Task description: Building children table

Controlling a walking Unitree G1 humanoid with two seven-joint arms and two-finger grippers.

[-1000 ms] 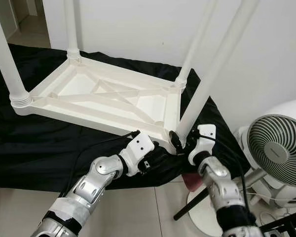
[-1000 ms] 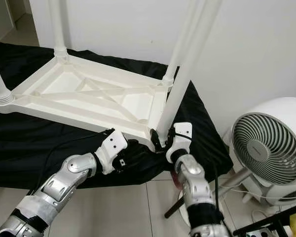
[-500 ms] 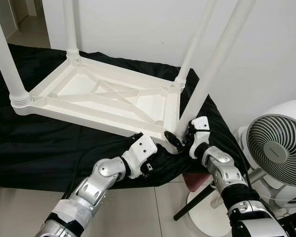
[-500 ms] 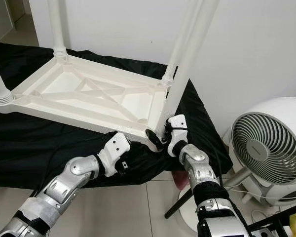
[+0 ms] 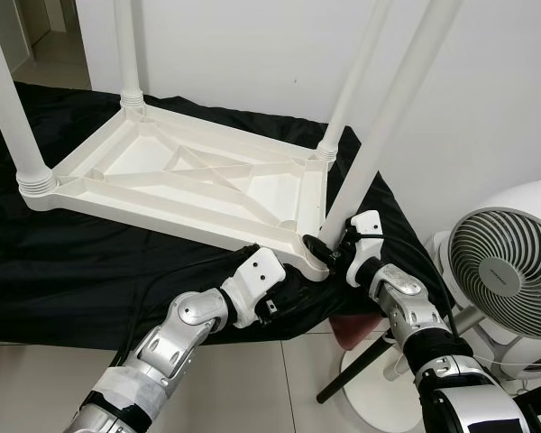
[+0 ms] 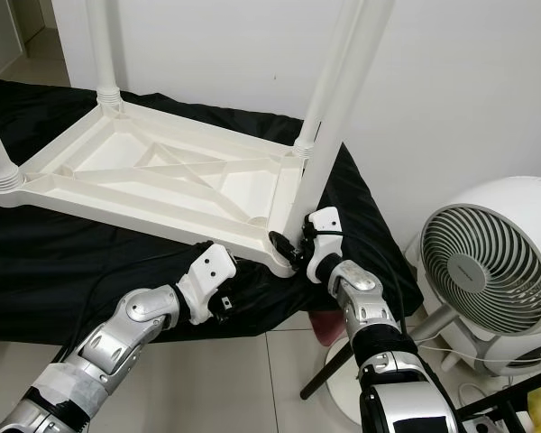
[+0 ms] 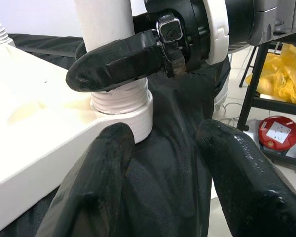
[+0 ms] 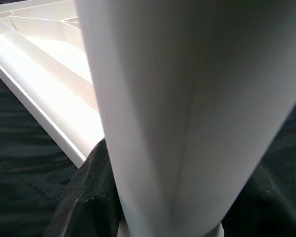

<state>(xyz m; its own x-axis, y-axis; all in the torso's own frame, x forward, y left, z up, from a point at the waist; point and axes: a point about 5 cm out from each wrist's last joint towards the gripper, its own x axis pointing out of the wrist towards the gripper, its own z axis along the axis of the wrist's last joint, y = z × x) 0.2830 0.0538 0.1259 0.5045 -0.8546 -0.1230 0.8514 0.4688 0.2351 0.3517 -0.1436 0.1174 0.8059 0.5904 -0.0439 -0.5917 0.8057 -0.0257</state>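
Now white children table (image 5: 189, 185) lies upside down on black cloth (image 5: 90, 262); right end effector (image 5: 327, 252) clenched around near-corner leg (image 5: 379, 135) base, left end effector (image 7: 167, 173) released, fingers spread, just beside that corner socket

Super close-up here: a fat white table leg (image 8: 182, 108) runs straight up the middle, slightly blurred, with a faint seam line down its length. The right hand (image 8: 170, 207) is wrapped around it — one black finger (image 8: 91, 197) on one side, the other finger (image 8: 266, 205) on the far side, both pressed against the tube. Behind it sits the upside-down white tabletop (image 8: 54, 59), ribs and a diagonal brace showing, lying on a wrinkly black cloth (image 8: 24, 173) — more cloth past the leg too.
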